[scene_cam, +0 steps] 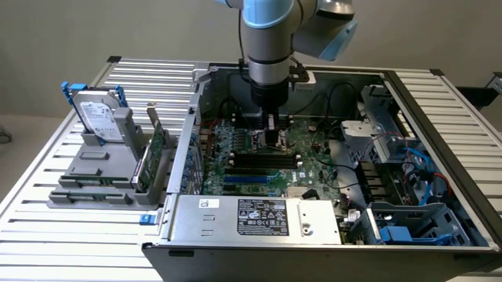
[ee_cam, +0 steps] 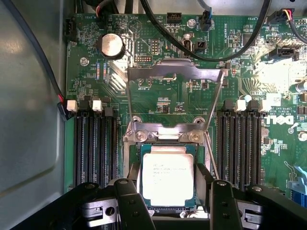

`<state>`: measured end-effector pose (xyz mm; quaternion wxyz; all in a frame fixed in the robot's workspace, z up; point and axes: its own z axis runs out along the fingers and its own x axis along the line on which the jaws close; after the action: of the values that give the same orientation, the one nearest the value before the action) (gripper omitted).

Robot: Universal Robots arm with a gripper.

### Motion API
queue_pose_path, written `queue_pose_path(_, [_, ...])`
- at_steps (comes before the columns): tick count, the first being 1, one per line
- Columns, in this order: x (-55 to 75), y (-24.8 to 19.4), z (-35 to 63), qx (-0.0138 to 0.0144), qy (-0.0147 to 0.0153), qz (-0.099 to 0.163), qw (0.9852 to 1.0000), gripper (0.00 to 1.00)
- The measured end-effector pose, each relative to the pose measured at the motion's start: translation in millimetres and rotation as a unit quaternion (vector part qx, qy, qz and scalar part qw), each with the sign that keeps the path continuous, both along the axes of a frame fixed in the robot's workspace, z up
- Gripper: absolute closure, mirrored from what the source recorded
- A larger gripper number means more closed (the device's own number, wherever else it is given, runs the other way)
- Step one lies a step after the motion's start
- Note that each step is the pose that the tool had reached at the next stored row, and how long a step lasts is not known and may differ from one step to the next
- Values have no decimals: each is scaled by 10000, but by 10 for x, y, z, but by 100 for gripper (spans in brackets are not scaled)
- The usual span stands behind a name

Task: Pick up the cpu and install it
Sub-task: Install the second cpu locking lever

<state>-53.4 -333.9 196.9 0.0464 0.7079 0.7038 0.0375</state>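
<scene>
Slatted metal forms the table (scene_cam: 47, 235), and on it lies an open computer case (scene_cam: 235, 258) with the green motherboard (scene_cam: 314, 167) exposed. I see the arm (scene_cam: 267, 35) reaching straight down into the case, with the claw (scene_cam: 271, 138) just above the board near its middle.

From the wrist view, the cpu (ee_cam: 168, 179) lies flat in the socket (ee_cam: 132, 167), silvery top facing up, print legible but too small for me to read. The socket's load plate (ee_cam: 175, 72) stands swung open, hinged at the socket edge away from the claw. The claw (ee_cam: 170, 201) stands with its two fingers (ee_cam: 132, 201) spread apart, one on each side of the cpu. I cannot tell whether the pads touch the chip's edges; the fingertips sit level with its nearer half.

Black memory slots (ee_cam: 93, 148) flank the socket on both sides. A coin cell (ee_cam: 111, 45) sits further up the board, and black cables (ee_cam: 201, 52) cross near it.

On the exterior view's left, a grey holder (scene_cam: 102, 176) stands on the table beside the case. It carries a hard drive (scene_cam: 98, 114) upright with blue rails, and a green card (scene_cam: 157, 150) on edge. A power supply (scene_cam: 259, 220) occupies the near end of the case.
</scene>
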Motion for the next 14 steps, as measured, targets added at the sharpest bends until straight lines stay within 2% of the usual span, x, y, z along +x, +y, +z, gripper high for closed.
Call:
queue_pose_path(6, [-25,0,-16,-1,-42,-20,10000,45])
queue_pose_path(14, [-27,1,-19,0,-62,-42,10000,45])
